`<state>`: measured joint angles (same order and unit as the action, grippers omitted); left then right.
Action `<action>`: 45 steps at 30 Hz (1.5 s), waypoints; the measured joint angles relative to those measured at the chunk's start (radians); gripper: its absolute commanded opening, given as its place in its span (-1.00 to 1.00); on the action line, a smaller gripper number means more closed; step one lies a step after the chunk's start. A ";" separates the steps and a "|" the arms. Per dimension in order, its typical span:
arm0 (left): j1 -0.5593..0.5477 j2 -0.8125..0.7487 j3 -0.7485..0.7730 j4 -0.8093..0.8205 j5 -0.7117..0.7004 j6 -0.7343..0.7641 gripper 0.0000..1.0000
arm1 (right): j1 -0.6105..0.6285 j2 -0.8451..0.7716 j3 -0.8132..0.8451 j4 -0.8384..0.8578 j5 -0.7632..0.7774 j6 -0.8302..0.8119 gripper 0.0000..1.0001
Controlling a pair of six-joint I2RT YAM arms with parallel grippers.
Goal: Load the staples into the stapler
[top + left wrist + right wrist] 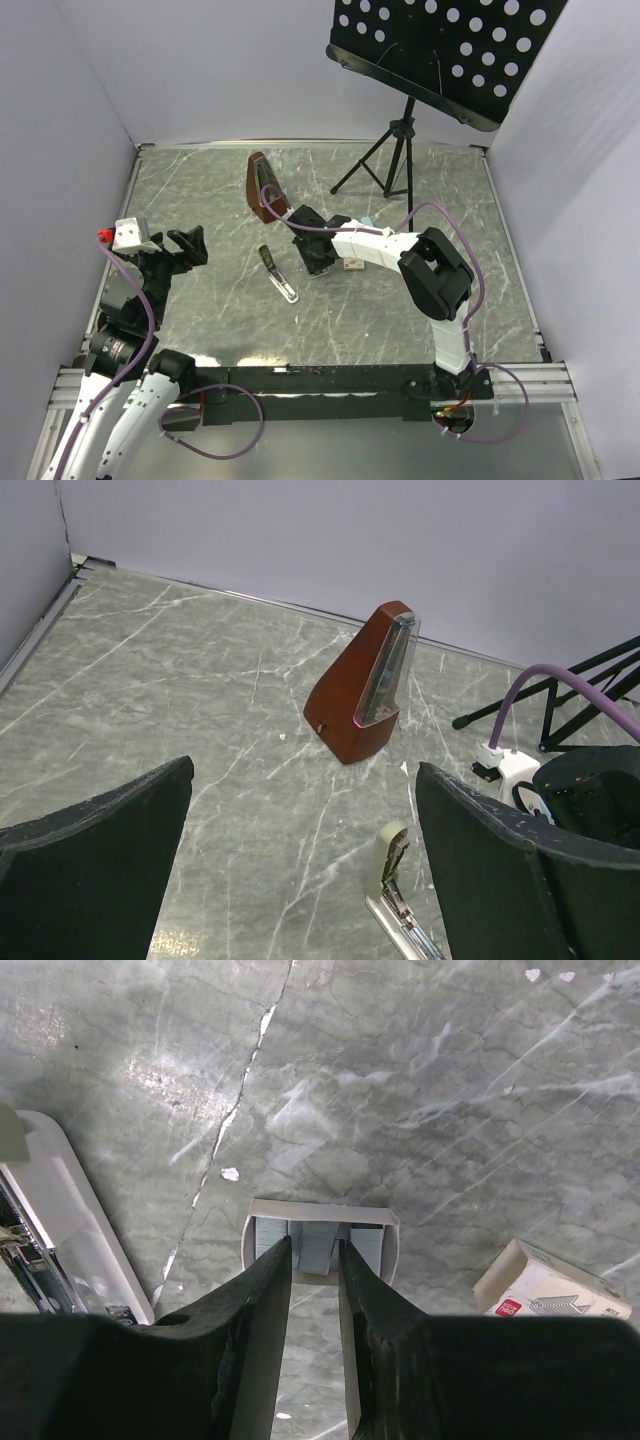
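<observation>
Currently the right claw is narrow, its fingers around one strip of staples that sits in a small open tray on the table. The opened stapler lies just left of the tray and the staple box lies to its right. The left claw is wide and holds nothing, with a metronome beyond it.

Marble table, metronome, open stapler, staple box, music stand

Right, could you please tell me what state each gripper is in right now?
The left gripper is open, empty.
The right gripper is partly open around staples in the tray.
</observation>
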<state>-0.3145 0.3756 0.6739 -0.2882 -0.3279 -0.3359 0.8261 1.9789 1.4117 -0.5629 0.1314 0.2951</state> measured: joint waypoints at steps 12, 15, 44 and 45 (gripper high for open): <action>0.000 0.000 0.000 0.000 0.002 0.000 0.94 | 0.000 0.006 0.000 -0.001 -0.001 0.003 -0.41; 0.000 0.000 0.000 0.000 0.002 0.000 0.93 | 0.000 0.007 0.000 0.000 -0.002 0.004 -0.40; 0.000 0.000 0.000 0.000 0.003 0.000 0.94 | 0.000 -0.025 -0.024 0.004 0.014 0.002 -0.63; 0.000 0.000 0.000 0.000 0.003 0.000 0.94 | 0.001 -0.034 -0.027 0.005 0.014 0.000 -0.63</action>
<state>-0.3145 0.3756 0.6739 -0.2882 -0.3248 -0.3359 0.8268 1.9450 1.3849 -0.5583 0.1455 0.2951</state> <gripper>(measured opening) 0.969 0.219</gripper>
